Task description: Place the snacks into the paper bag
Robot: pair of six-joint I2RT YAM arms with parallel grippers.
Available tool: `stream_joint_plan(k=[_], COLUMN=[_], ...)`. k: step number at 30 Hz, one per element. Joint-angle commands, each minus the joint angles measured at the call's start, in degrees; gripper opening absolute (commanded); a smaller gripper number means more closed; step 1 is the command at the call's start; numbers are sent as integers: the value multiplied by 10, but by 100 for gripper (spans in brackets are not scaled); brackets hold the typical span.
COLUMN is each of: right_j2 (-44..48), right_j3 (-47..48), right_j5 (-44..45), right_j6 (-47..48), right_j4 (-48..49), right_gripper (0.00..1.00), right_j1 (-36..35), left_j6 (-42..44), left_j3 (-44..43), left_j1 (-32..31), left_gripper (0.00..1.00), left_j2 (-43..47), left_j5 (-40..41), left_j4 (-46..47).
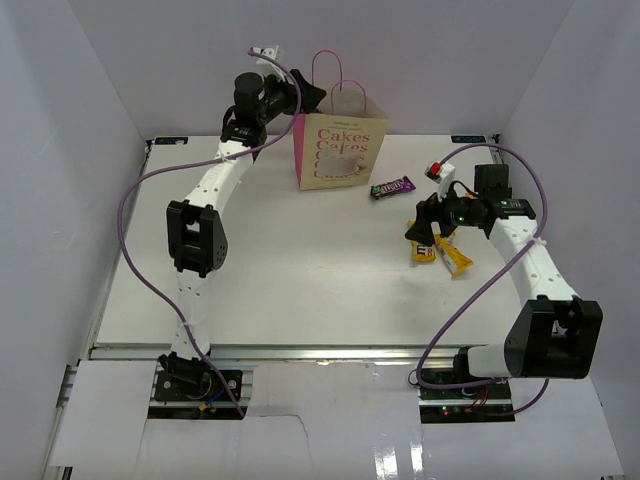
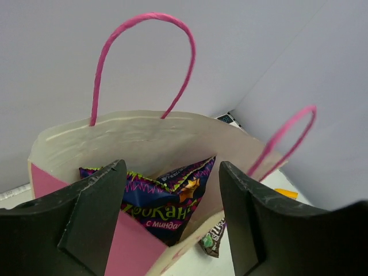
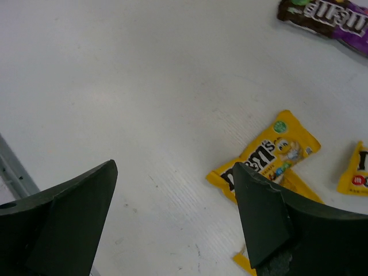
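My left gripper [image 2: 171, 172] hangs over the open mouth of the paper bag [image 1: 340, 150], which stands upright at the far side of the table [image 1: 280, 280]. Its jaws are spread wide and grip nothing. Between them I see the blue-purple chip bag [image 2: 167, 201] lying inside the paper bag. My right gripper [image 3: 172, 172] hovers over the right part of the table, jaws likewise spread wide and empty. One yellow candy packet [image 3: 270, 155] lies just beside one of its fingers [image 3: 261, 213], a second [image 3: 355, 172] lies near it, and the corner of another pokes out beneath that finger; I cannot tell whether they touch. The dark candy bar [image 3: 325, 17] lies on the table between the packets and the paper bag.
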State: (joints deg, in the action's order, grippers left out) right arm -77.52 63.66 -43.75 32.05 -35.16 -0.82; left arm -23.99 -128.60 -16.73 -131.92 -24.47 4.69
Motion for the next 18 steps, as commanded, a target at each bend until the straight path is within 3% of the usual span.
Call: stream_joint_plan(k=[1, 2, 3, 6, 9, 10, 11, 14, 18], right_j2=[-1, -11, -15, -29, -52, -57, -69, -106, -178], right_j3=[-3, 2, 2, -10, -13, -10, -6, 11, 51], right_j5=[159, 206, 312, 458, 495, 494, 495, 467, 444], right_j6=[-175, -201, -232, -322, -392, -406, -432, -468, -493], right_j4=[81, 83, 86, 98, 106, 108, 122, 159, 185], right_gripper=[87, 87, 87, 89, 91, 91, 91, 92, 93], right_j1=[1, 1, 6, 29, 56, 63, 70, 93, 97], left_j6=[3, 7, 12, 48, 89, 99, 101, 84, 43], left_j3=[-8, -7, -3, 61, 224, 279, 396, 598, 755], left_j1=[-2, -1, -2, -1, -1, 0, 2, 13, 22], left_gripper=[77, 77, 78, 85, 93, 96, 98, 98, 98], left_j2=[76, 86, 110, 171, 291, 368, 409, 562, 706], left_j5=[15, 21, 27, 64, 117, 134, 166, 199, 203], left_j4=[-5, -12, -21, -70, -83, -73, -62, -21, -69])
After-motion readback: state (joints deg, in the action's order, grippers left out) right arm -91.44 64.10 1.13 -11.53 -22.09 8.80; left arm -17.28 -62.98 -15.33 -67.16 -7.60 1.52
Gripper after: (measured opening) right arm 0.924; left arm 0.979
